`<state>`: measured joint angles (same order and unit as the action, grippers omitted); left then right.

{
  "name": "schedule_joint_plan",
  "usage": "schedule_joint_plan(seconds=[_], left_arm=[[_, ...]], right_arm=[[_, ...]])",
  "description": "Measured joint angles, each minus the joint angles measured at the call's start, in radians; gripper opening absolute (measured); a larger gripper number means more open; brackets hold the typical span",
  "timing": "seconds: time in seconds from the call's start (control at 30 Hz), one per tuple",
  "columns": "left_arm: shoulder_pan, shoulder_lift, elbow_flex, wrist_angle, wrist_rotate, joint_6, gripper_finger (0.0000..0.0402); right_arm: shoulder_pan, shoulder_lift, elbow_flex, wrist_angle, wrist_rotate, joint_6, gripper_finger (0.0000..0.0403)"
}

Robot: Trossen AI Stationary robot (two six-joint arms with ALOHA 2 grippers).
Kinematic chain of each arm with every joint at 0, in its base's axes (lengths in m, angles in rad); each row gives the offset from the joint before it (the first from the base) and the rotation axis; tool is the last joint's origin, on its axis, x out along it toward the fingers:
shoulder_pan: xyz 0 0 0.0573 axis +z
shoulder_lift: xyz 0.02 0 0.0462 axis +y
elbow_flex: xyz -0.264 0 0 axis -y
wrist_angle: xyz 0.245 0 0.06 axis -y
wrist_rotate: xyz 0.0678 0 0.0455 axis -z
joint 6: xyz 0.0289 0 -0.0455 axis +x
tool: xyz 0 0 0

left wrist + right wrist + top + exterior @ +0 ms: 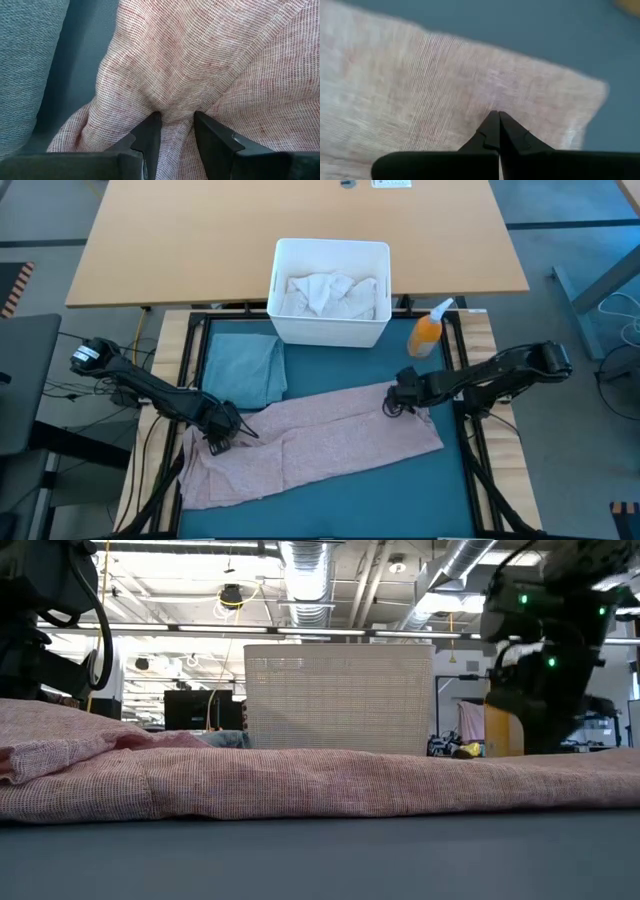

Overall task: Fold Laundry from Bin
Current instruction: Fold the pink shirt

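Observation:
A dusty pink cloth (320,440) lies spread slantwise across the teal mat (400,490). My left gripper (222,438) stands on its left part, partly open around a gathered bit of it (175,117). My right gripper (392,405) is at the cloth's far right edge with its fingers shut tip to tip (498,116). The white bin (330,252) stands at the mat's far edge with crumpled white laundry (325,292) inside. A folded blue-grey cloth (245,370) lies flat on the mat at the far left. My left gripper pinches a puckered fold of the pink cloth (172,100) between its two fingertips, near the cloth's left end. The fingers come from above, pointing down. Creases run in toward the pinch, and the cloth around it rests on the mat. My right gripper's shut tips are right over the pink cloth (470,85) near its right corner; I cannot tell whether they touch or hold it.
An orange spray bottle (428,332) stands just right of the bin, near my right arm. A wooden tabletop (200,240) lies beyond the bin. Bare mat shows along the near edge and at the far right.

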<state>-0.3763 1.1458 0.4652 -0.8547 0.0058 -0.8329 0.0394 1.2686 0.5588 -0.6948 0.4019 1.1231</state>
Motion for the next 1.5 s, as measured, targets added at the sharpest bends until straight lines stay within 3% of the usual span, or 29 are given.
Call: schedule_joint_plan(seconds=[0.13,0.33,0.5,0.7,0.9,1.1,1.27,1.5], left_arm=[[0.000,0.000,0.000,0.000,-0.001,0.001,0.0112],[0.000,0.000,0.000,0.000,-0.013,-0.001,0.0112],[0.000,0.000,-0.001,0.005,-0.103,0.006,0.0112],[0.000,0.002,0.009,-0.004,-0.151,0.014,0.0112],[0.000,0.003,0.086,-0.067,-0.199,0.064,0.0112],[0.000,0.003,0.114,-0.105,-0.052,0.054,0.0112],[-0.018,0.003,0.114,-0.105,-0.072,0.027,0.0112],[-0.064,0.003,0.037,0.067,-0.079,-0.023,0.0112]], right_arm=[[0.006,0.079,-0.007,0.004,-0.010,0.006,0.0015],[-0.001,0.125,-0.006,-0.130,-0.010,0.029,0.0015],[-0.002,0.068,0.026,-0.195,0.019,0.007,0.0015],[0.016,-0.009,0.200,-0.221,0.082,-0.093,0.0015],[0.151,0.060,0.257,0.207,0.120,-0.226,0.0015],[0.224,0.309,0.254,0.571,0.119,-0.260,0.0015],[0.223,0.476,0.253,0.576,0.124,-0.197,0.0015],[0.278,0.474,0.257,0.370,0.151,-0.052,0.0015]])
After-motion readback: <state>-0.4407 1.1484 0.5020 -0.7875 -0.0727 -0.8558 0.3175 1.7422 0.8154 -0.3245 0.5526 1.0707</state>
